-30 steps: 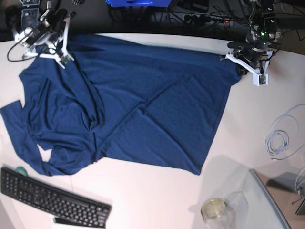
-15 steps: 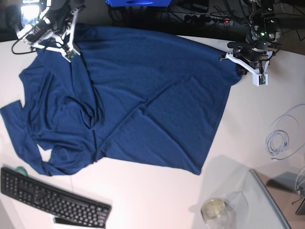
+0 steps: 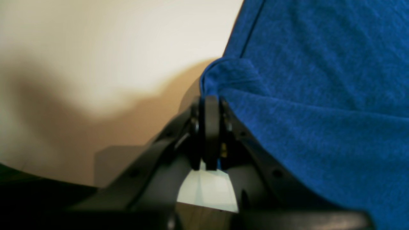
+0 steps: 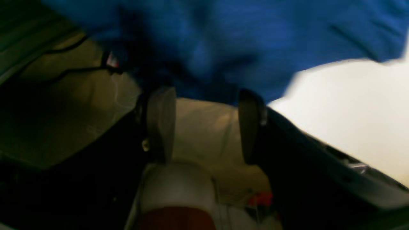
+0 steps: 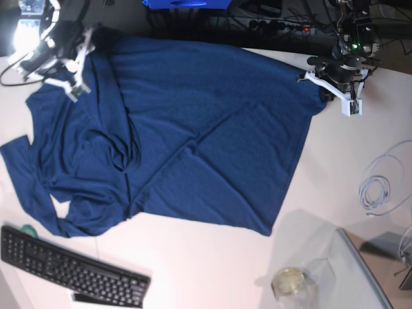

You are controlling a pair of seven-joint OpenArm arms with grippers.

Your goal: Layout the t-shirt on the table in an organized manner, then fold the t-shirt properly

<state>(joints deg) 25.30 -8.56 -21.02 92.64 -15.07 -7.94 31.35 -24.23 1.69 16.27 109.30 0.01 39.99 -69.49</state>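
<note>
The navy t-shirt (image 5: pixel 187 135) lies spread across the white table (image 5: pixel 212 270), with folds and a bunched sleeve on its left side. My left gripper (image 5: pixel 321 90) is at the shirt's far right corner. In the left wrist view that gripper (image 3: pixel 211 103) is shut on the t-shirt's hem (image 3: pixel 230 75). My right gripper (image 5: pixel 78 63) hovers at the shirt's far left corner. The right wrist view shows this gripper (image 4: pixel 206 94) open, both fingers (image 4: pixel 161 124) bare, and the blurred t-shirt (image 4: pixel 223 44) just beyond the fingertips.
A black keyboard (image 5: pixel 71 270) sits at the near left edge. A coiled white cable (image 5: pixel 380 187) lies on the right, with a glass jar (image 5: pixel 290 281) and a clear tray (image 5: pixel 360 270) at the near right. Cables and a power strip (image 5: pixel 283 27) run behind the table.
My right gripper dragged the shirt's far left corner toward the back edge, then opened and let go of it. The left gripper has stayed put, still shut on the hem.
</note>
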